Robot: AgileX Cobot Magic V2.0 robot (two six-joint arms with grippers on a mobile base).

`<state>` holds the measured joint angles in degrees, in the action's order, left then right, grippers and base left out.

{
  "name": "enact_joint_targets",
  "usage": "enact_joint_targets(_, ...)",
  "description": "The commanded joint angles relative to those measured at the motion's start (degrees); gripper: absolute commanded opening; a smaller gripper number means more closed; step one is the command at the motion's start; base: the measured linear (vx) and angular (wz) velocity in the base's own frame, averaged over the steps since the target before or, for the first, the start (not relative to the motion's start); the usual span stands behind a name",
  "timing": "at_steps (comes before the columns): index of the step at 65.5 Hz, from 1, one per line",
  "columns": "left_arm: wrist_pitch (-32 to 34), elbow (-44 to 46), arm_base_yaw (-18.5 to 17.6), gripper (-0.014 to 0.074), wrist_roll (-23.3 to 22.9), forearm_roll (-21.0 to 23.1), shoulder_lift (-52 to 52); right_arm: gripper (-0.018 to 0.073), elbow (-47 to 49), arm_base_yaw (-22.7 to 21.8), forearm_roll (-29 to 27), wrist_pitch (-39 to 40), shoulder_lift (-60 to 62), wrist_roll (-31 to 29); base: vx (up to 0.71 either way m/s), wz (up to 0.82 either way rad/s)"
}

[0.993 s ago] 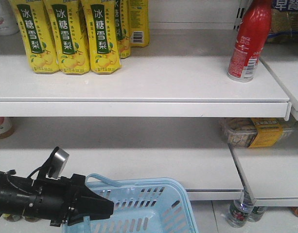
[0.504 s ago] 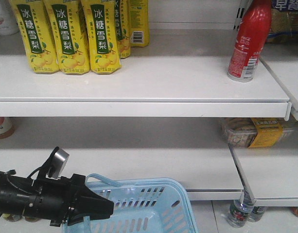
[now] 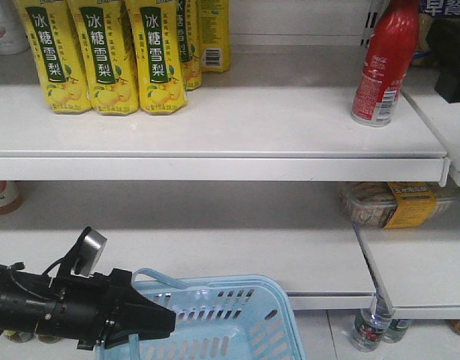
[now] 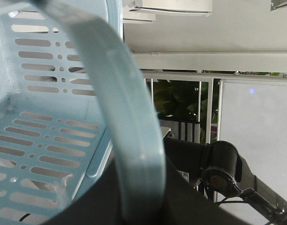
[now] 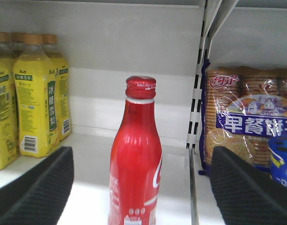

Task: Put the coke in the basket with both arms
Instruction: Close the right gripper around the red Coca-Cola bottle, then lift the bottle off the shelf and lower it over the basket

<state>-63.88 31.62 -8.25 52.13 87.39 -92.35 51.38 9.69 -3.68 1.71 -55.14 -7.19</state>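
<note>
Right claw (image 5: 141, 159) newly near coke (image 3: 380, 67), wide open.

Front view faces the white metal shelves (image 3: 214, 120) head-on, slightly downward, from mid distance. Left wrist view presses close against the light blue slotted plastic basket (image 4: 54, 101); right wrist view looks level, near the slim red Coca-Cola can (image 5: 136, 159). Front view shares both.

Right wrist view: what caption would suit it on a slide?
Open right gripper faces the red coke standing upright on a white shelf.
</note>
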Motion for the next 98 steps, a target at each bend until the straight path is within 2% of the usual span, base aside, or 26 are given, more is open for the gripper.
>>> enact_joint_targets(1,-4.0,0.9,-0.24,-0.0006,0.41,4.35,2.04,0.0585,4.13,0.01,0.01,4.6,-2.32,-0.47,0.0,0.0)
enact_joint_targets(46,-4.0,0.9,-0.24,-0.0006,0.41,4.35,2.04,0.057,19.52,0.01,0.06,4.6,-21.01,-0.47,0.0,0.0)
enact_joint_targets(50,-4.0,0.9,-0.24,-0.0006,0.41,4.35,2.04,0.0526,20.25,0.01,0.06,4.39,-21.72,-0.47,0.0,0.0)
enact_joint_targets(54,-4.0,0.9,-0.24,-0.0006,0.41,4.35,2.04,0.0419,20.25,0.01,-0.06,4.43,-21.77,0.24,0.0,0.0)
enact_joint_targets(64,-4.0,0.9,-0.24,-0.0006,0.41,4.35,2.04,0.0004,20.25,0.05,-0.2,2.05,-20.29,4.4,0.0,0.0)
enact_joint_targets(65,-4.0,0.9,-0.24,-0.0006,0.41,4.35,2.04,-0.0017,20.25,0.14,-0.25,1.65,-19.83,4.75,0.0,0.0)
enact_joint_targets(79,-4.0,0.9,-0.24,-0.0006,0.41,4.35,2.04,-0.001,18.15,4.16,2.01,1.18,-12.76,4.32,0.0,0.0)
enact_joint_targets(98,-4.0,0.9,-0.24,-0.0006,0.41,4.35,2.04,-0.0008,9.08,13.17,2.01,-0.01,-0.37,4.08,0.0,0.0)
